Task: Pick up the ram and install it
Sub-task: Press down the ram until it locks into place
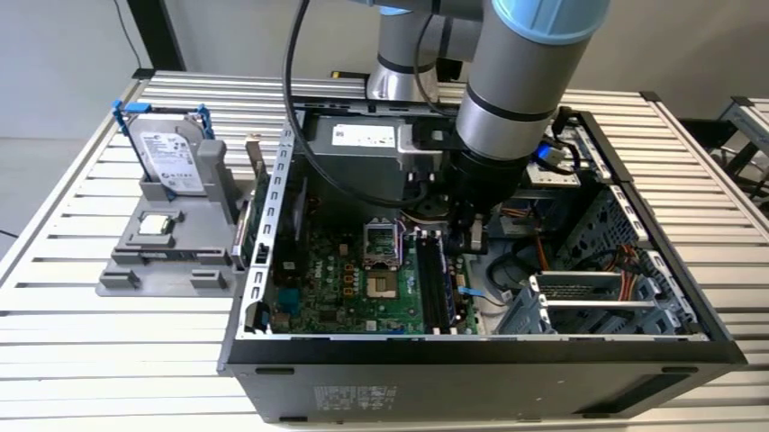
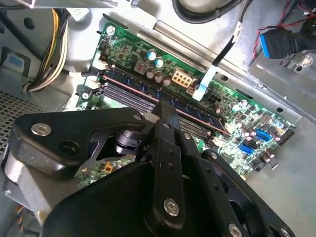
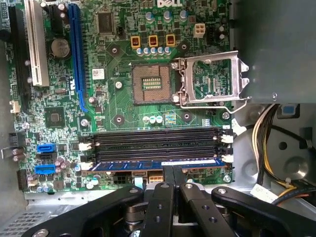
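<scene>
- I judge the task nearly done; the ram lies lengthwise in the slot nearest the board's edge, beside the empty slots; the gripper sits right over its middle, fingers drawn together at its top edge
- whether it grips the ram or merely presses it, I cannot tell; nor can I see whether the end latches have snapped home, so seating may be left
- first wrist view gives me the open socket; second wrist view shows the ram from the other side; exterior view shows the case, the arm inside it, and the drive on its stand outside
</scene>
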